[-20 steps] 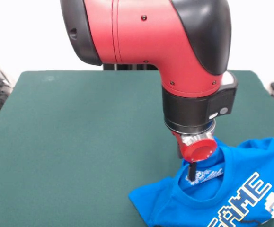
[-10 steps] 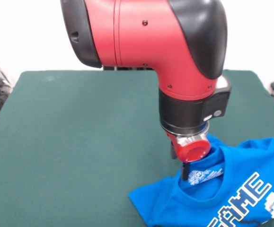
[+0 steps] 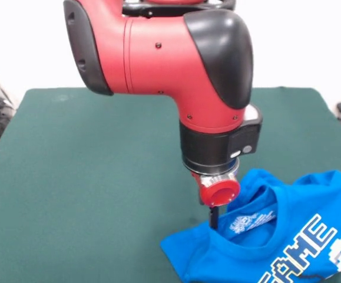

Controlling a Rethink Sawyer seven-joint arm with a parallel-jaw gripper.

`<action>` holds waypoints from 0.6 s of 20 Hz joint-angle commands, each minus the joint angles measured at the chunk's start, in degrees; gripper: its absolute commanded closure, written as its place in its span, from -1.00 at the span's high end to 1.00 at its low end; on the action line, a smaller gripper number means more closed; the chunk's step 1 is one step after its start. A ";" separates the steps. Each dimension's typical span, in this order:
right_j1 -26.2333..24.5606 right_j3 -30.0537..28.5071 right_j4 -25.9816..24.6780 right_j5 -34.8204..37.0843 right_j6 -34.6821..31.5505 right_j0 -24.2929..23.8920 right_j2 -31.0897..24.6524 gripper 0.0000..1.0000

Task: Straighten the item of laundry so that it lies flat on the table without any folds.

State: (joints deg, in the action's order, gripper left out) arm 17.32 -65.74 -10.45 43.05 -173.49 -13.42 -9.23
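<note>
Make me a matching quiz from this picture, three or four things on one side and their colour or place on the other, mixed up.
Things:
1. bright blue printed T-shirt
2. dark green felt-covered table
3. red and black robot arm
4. robot's hand

States:
A. comes down from above
B. at the shirt's collar
C. crumpled, lower right
D. lies under everything

Pairs: 1-C, 2-D, 3-A, 4-B
</note>
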 commanded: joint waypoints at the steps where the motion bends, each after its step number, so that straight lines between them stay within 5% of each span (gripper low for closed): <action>1: -2.23 -9.78 -2.54 -4.07 12.78 0.13 -7.22 1.00; 12: -1.68 -12.12 -3.23 -3.10 15.74 -3.35 -12.86 1.00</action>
State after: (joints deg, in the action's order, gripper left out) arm 17.28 -70.35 -11.89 40.69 -173.49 -17.11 -14.93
